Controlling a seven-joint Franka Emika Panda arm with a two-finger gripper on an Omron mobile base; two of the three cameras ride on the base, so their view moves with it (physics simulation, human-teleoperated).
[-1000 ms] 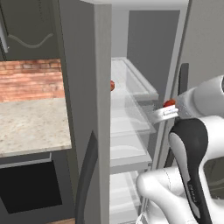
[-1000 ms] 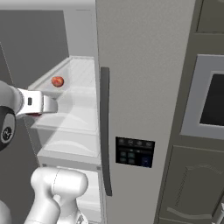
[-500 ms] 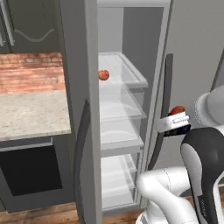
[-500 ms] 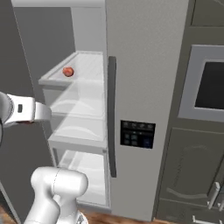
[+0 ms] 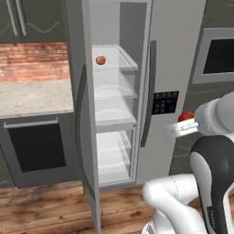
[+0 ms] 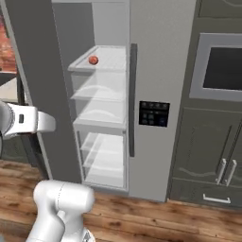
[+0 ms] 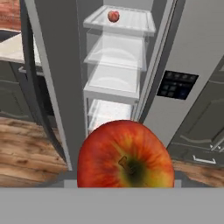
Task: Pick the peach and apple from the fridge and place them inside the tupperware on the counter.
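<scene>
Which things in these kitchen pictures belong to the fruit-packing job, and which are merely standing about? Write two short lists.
Part of the job:
- red and yellow apple, held in the robot's gripper
- small reddish peach on the upper shelf
- tall grey two-door fridge, left door open
- speckled stone counter

Merely standing about:
- dark built-in microwave
- red brick wall
</scene>
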